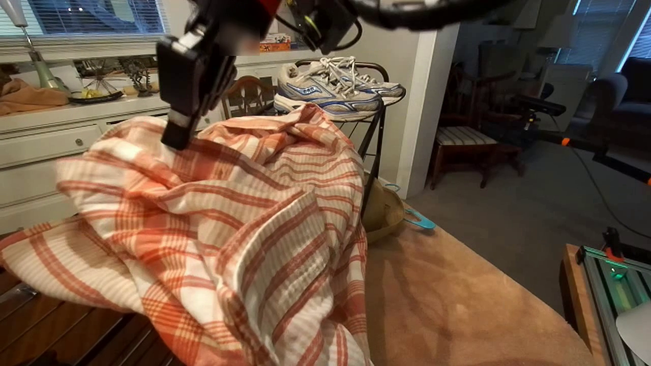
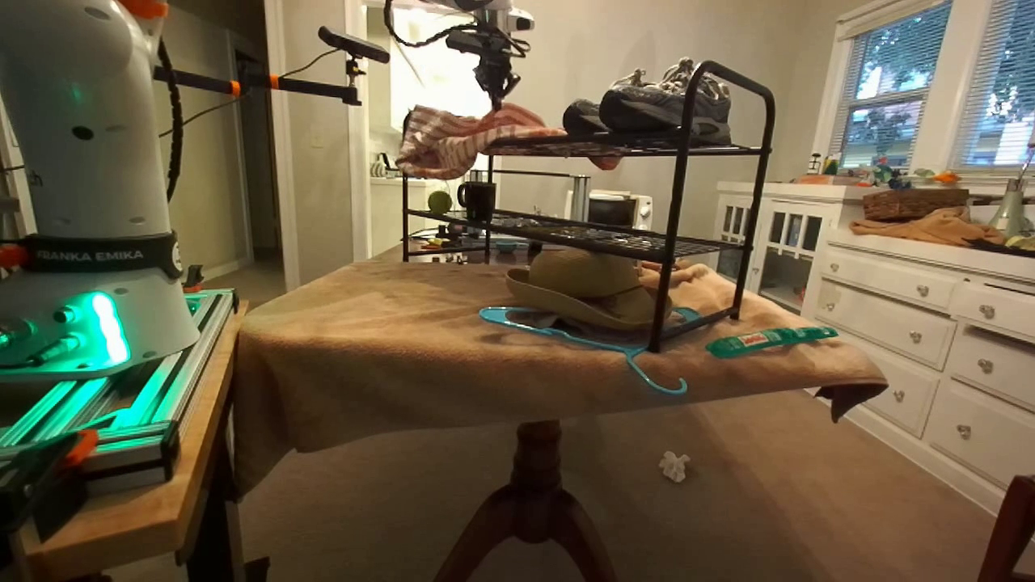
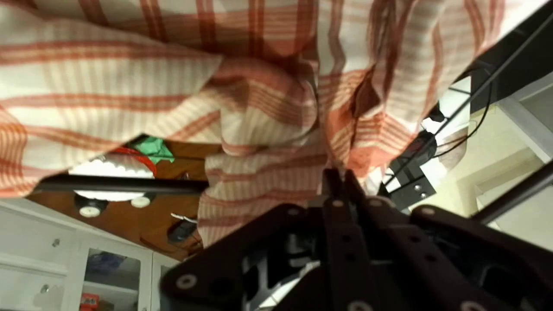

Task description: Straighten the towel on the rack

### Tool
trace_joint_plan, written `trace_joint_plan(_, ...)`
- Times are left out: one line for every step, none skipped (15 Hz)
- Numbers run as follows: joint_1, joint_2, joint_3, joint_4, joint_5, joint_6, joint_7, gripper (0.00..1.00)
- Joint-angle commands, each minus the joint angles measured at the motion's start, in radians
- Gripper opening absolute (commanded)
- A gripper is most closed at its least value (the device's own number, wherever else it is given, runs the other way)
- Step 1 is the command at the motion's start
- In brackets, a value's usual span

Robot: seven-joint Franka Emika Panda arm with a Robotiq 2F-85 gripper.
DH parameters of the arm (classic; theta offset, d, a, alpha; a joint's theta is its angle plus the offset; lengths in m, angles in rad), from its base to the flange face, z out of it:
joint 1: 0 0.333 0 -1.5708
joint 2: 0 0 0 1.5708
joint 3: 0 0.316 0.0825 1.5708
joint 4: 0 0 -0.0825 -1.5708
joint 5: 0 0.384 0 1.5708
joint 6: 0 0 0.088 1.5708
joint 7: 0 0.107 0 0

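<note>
Table (image 2: 537,485), pedestal type, draped in tan cloth (image 2: 364,347). Near edge: blue clothes hanger (image 2: 633,352); green labelled packet (image 2: 772,341), right. Behind: olive brimmed hat (image 2: 578,277), beneath black two-shelf rack (image 2: 676,210). Rack top, near right: running shoes (image 2: 663,111); far left: orange-and-white striped towel (image 1: 285,223), bunched, overhanging. Claw (image 3: 341,175) at towel, fingers (image 3: 332,181) together; whether cloth is pinched, cannot tell. Far right: white drawer cabinet (image 2: 889,322).
</note>
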Motion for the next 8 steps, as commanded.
trace_joint_plan(0.04, 0.03, -0.011, 0.121, -0.024, -0.021, -0.015, 0.0)
trace_joint_plan(0.051, 0.04, -0.013, 0.155, -0.043, -0.026, -0.016, 0.0)
trace_joint_plan(0.063, 0.054, -0.014, 0.193, -0.064, -0.039, -0.018, 0.0)
trace_joint_plan(0.074, 0.066, -0.014, 0.225, -0.082, -0.051, -0.023, 0.0)
trace_joint_plan(0.087, 0.08, -0.014, 0.254, -0.104, -0.062, -0.024, 0.0)
trace_joint_plan(0.102, 0.098, -0.013, 0.286, -0.128, -0.072, -0.024, 0.0)
trace_joint_plan(0.115, 0.116, -0.012, 0.315, -0.147, -0.086, -0.028, 0.0)
trace_joint_plan(0.129, 0.139, -0.011, 0.35, -0.165, -0.105, -0.029, 0.0)
